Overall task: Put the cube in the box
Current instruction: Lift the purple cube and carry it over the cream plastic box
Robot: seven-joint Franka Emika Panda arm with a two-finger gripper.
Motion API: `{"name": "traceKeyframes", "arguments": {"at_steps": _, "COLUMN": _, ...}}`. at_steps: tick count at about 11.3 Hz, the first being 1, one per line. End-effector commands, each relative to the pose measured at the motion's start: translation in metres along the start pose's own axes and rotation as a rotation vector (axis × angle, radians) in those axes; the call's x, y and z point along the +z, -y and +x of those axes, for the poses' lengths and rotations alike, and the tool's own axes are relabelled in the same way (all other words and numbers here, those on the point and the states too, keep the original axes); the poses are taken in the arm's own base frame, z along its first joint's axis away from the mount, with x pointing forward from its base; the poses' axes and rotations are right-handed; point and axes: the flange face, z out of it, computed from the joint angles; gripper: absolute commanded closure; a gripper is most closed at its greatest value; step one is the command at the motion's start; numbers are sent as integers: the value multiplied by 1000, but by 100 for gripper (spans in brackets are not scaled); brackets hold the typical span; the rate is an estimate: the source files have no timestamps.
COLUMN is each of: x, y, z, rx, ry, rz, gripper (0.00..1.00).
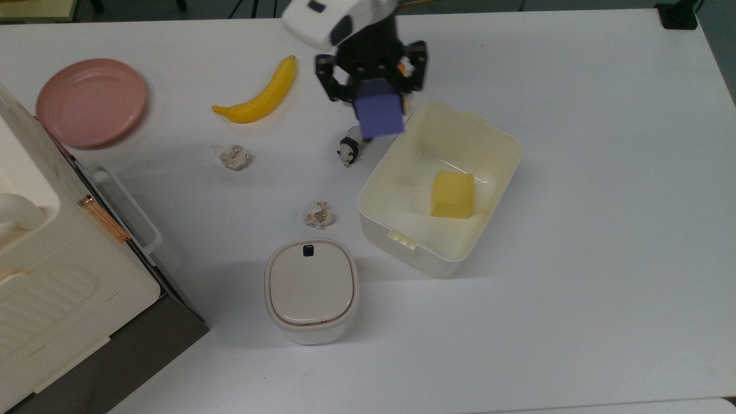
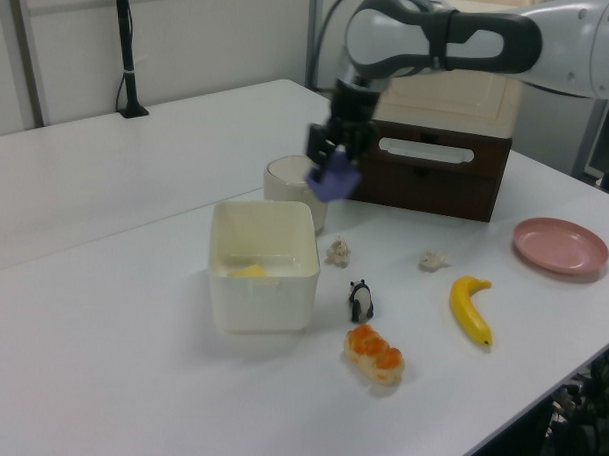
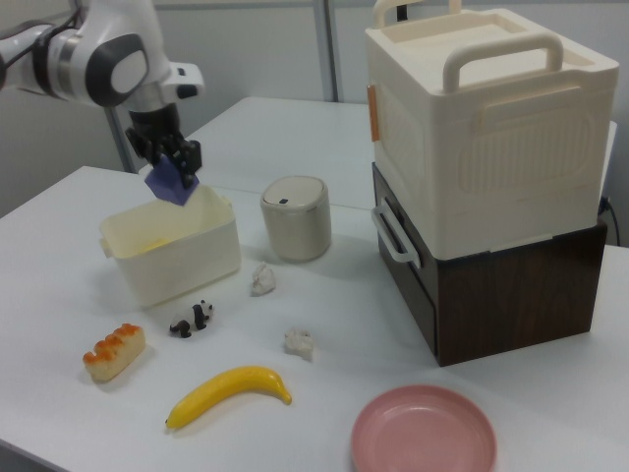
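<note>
The blue-purple cube (image 1: 379, 115) hangs in the air, tilted, with my gripper (image 1: 372, 92) shut on it. In the top view it sits just left of the box's (image 1: 493, 133) upper-left corner, above the table. The left view has the cube (image 2: 333, 181) high over the table, to the right of the cream box (image 2: 265, 292), held by the gripper (image 2: 334, 162). In the right view the cube (image 3: 173, 184) is over the box's (image 3: 177, 261) far rim, in the gripper (image 3: 171, 162). A pale yellow cube (image 1: 452, 194) lies inside the box.
On the table are a toy panda (image 1: 351, 148), a banana (image 1: 260, 95), two crumpled paper balls (image 1: 232, 156) (image 1: 318, 214), a pink plate (image 1: 91, 102) and a lidded bin (image 1: 311, 289). A sushi piece (image 2: 375, 354) lies near the front edge. A stacked cabinet (image 3: 486, 177) stands at the top view's left.
</note>
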Motion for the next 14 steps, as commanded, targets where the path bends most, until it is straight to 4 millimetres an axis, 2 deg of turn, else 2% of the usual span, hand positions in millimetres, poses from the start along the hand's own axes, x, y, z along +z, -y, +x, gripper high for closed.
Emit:
{"name": "traceKeyframes", "arguments": {"at_steps": 1, "x": 53, "y": 67, "z": 12, "rx": 85, "ry": -49, "rz": 17, "gripper": 94}}
{"name": "traceKeyframes", "arguments": {"at_steps": 2, "x": 76, "y": 78, "z": 11, "rx": 99, "ry": -31, "rz": 11, "gripper": 94}}
{"name": "traceKeyframes", "arguments": {"at_steps": 3, "x": 93, "y": 81, "z": 12, "rx": 94, "ry": -24, "rz": -1, "gripper": 90}}
{"name": "traceKeyframes", "arguments": {"at_steps": 4, "x": 106, "y": 79, "z": 13, "rx": 96, "ry": -13, "rz": -8, "gripper": 80}}
{"name": "traceKeyframes", "arguments": {"at_steps": 5, "x": 108, "y": 75, "z": 14, "rx": 102, "ry": -11, "rz": -10, "gripper": 72}}
{"name": "traceKeyframes", "arguments": {"at_steps": 6, "x": 108, "y": 75, "z": 14, "rx": 106, "ry": -11, "rz": -10, "gripper": 19}}
{"name": "traceKeyframes", "arguments": {"at_steps": 7, "x": 104, "y": 74, "z": 15, "rx": 109, "ry": -17, "rz": -15, "gripper": 0}}
{"name": "traceKeyframes", "arguments": {"at_steps": 9, "x": 81, "y": 67, "z": 15, "rx": 113, "ry": -41, "rz": -17, "gripper": 0}}
{"name": "traceKeyframes", "arguments": {"at_steps": 10, "x": 66, "y": 56, "z": 13, "rx": 122, "ry": -34, "rz": -30, "gripper": 0}}
{"name": "traceKeyframes", "arguments": {"at_steps": 13, "x": 19, "y": 6, "z": -2, "rx": 134, "ry": 44, "rz": -142, "gripper": 0}}
{"name": "traceKeyframes", "arguments": {"at_steps": 14, "x": -4, "y": -21, "z": -7, "rx": 134, "ry": 59, "rz": -149, "gripper": 0}}
